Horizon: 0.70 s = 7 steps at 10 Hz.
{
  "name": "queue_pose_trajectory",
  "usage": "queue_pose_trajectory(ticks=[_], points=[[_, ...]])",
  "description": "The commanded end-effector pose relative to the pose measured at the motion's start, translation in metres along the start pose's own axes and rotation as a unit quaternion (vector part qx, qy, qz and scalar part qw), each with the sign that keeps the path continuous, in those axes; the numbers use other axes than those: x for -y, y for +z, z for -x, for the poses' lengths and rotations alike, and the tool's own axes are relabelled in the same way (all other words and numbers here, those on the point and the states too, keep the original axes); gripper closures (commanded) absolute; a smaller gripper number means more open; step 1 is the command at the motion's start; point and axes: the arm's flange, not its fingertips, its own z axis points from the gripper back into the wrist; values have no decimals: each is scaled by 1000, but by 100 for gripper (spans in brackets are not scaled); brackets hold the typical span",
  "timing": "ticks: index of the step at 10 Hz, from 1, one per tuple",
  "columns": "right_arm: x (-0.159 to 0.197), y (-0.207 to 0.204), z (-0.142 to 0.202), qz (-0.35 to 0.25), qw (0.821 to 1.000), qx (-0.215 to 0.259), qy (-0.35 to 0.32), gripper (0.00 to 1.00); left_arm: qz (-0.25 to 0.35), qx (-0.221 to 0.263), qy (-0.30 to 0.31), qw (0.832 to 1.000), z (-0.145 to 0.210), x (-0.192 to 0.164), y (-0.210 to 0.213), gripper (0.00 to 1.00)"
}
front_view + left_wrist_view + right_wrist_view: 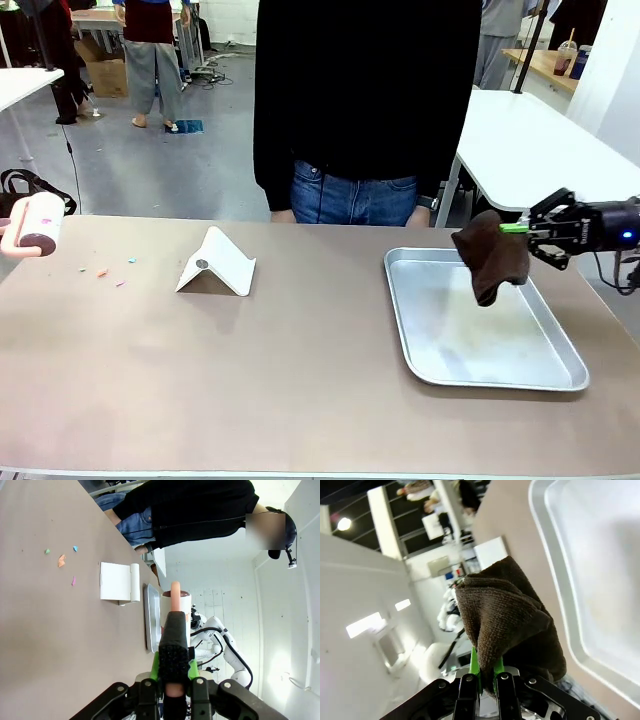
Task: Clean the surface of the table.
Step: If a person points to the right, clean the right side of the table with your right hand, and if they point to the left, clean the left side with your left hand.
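Left gripper [173,672] clamped on lint roller [36,224], right gripper [522,229] pinching cloth [490,255] over tray [394,300]; I'd lay the roller flat and roll slowly over scraps [104,270] on table [300,380], left end.

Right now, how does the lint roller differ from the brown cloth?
The lint roller is rigid, with a pink handle and a pale roll; the brown cloth is soft, dark and droops in folds. The roller sits at the left edge of the table, in the left gripper; the cloth hangs over the metal tray on the right, from the right gripper. Shared: each is clamped in a gripper.
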Motion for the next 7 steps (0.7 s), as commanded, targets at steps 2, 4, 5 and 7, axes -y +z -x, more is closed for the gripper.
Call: queue_pose_trajectory(ticks=[2,4,5,7], points=[[-7,41,13,-41,999,29,22,89,6,-7,-7,1000,2,2,2,92],[0,80,24,-68,996,45,31,89,6,-7,-7,1000,2,2,2,92],[6,94,27,-72,995,61,33,89,6,-7,-7,1000,2,2,2,92],[19,113,32,-82,992,88,32,89,6,-7,-7,1000,2,2,2,92]])
